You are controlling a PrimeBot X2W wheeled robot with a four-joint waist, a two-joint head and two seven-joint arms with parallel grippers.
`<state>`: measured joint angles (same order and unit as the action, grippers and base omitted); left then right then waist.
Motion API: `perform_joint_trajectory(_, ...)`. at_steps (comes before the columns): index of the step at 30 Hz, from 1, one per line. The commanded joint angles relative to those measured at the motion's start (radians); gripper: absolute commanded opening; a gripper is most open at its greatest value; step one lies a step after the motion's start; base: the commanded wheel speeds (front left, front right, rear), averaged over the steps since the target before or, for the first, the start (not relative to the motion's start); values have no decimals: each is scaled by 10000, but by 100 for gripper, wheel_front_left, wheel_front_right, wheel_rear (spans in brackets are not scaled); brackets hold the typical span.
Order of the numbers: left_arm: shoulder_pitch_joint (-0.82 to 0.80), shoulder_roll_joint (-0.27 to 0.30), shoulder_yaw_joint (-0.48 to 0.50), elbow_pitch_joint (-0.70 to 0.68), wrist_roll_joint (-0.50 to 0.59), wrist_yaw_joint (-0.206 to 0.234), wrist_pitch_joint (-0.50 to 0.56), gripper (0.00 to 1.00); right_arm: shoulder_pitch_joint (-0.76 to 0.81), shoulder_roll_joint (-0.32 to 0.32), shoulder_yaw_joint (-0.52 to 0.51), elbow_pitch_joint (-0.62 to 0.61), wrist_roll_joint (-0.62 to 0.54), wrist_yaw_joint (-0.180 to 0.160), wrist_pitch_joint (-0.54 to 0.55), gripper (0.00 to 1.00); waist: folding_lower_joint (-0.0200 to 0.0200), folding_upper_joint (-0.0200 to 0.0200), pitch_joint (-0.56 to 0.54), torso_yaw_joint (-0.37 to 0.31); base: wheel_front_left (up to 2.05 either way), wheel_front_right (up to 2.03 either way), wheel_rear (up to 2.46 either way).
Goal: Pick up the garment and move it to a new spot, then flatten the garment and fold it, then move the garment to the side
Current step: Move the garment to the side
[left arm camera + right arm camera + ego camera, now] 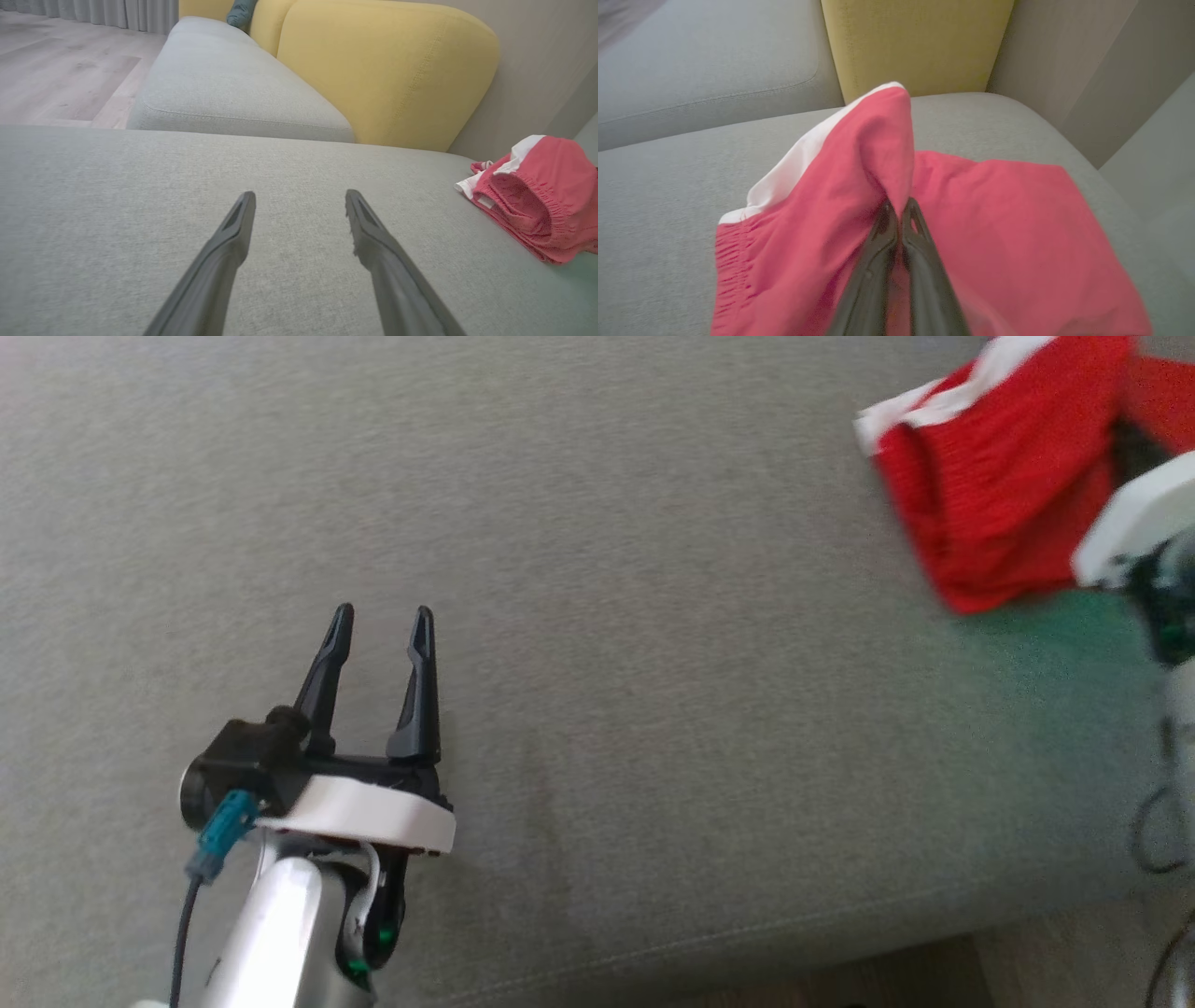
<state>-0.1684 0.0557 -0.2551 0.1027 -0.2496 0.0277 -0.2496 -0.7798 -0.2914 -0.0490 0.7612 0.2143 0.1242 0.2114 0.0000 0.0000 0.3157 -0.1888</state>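
Our right pincer (pixel 900 205) is pressed together on a fold of the red garment (pixel 994 210), pinching the cloth so that a ridge of it rises over the fingertips. The garment, red with a white band and a gathered elastic waist, lies bunched on the grey sofa seat (pixel 654 200), at the upper right of our head view and just in front of the yellow backrest (pixel 915 42). Our left pincer (pixel 383 613) hovers well apart from it, at the lower left of that view, its two dark fingers spread over the grey cushion
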Motion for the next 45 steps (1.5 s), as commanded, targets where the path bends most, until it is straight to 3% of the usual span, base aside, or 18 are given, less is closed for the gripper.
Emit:
perform_joint_trajectory(1,-113,17,283,-379,-35,65,-122,100,-358,-335,-2,-236,-147,65,-19,0,0,0,8,236,0,0,0)
perform_joint_trajectory(8,-58,-22,193,-464,-73,40,-122,100,-627,-1606,-420,130,-1007,65,409,0,0,0,117,603,0,0,0)
perform_joint_trajectory(12,-128,-32,152,-518,-32,40,-122,100,-720,-1986,-424,238,-1629,65,508,0,0,0,244,705,0,0,0)
perform_joint_trajectory(18,-144,-39,101,-482,65,31,-122,100,-829,-2051,-733,282,-2749,65,273,1,0,0,398,707,0,0,0)
perform_joint_trajectory(19,-155,-39,80,-466,80,20,-122,100,-840,-2058,-843,304,-2968,65,182,29,0,0,421,708,0,0,0)
perform_joint_trajectory(20,-170,-40,60,-451,95,9,-122,100,-852,-2056,-946,326,-3198,65,70,68,0,0,440,706,0,0,0)
perform_joint_trajectory(21,-185,-41,41,-435,111,4,-122,100,-853,-2023,-1071,333,-3452,65,-27,100,0,0,452,699,0,0,0)
perform_joint_trajectory(32,-96,-40,23,-197,165,-57,-122,100,-601,-1147,-2354,326,-5165,65,-786,100,0,0,140,545,0,0,0)
perform_joint_trajectory(45,496,-46,530,208,-295,68,-122,100,-41,537,-1747,434,-4248,65,-2763,100,0,0,-1839,537,0,0,0)
